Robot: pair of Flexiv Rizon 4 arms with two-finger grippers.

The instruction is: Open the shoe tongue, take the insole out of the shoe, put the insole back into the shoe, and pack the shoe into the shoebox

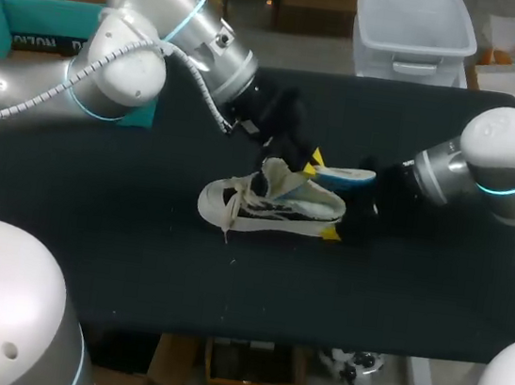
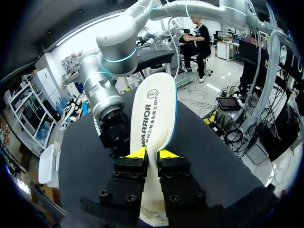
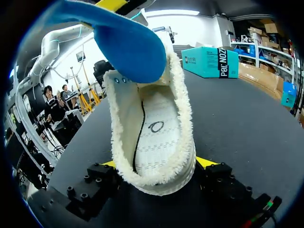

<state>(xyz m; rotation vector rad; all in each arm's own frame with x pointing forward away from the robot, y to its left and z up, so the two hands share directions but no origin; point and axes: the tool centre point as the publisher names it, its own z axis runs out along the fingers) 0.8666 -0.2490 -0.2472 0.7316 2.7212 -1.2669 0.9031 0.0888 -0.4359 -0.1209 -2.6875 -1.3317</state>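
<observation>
A white shoe (image 1: 270,206) with a fleecy lining sits near the middle of the dark desk (image 1: 136,252), toe toward my left side and heel toward my right. The right tool (image 3: 156,165) stands at the heel with its two yellow tips spread wide, one pressed to each side of the shoe, so it holds the heel between them. The left tool (image 2: 152,153) is up over the shoe's opening, its tips close together and pinched on the insole (image 2: 154,114), one on each face. The insole is pale on top and blue underneath, and it sticks out beyond the tips above the heel and toward the right arm. Its near end is still inside the shoe's opening, though I cannot tell whether it touches the lining. The teal shoebox (image 3: 211,61) stands at the far left of the desk, well apart from the shoe.
</observation>
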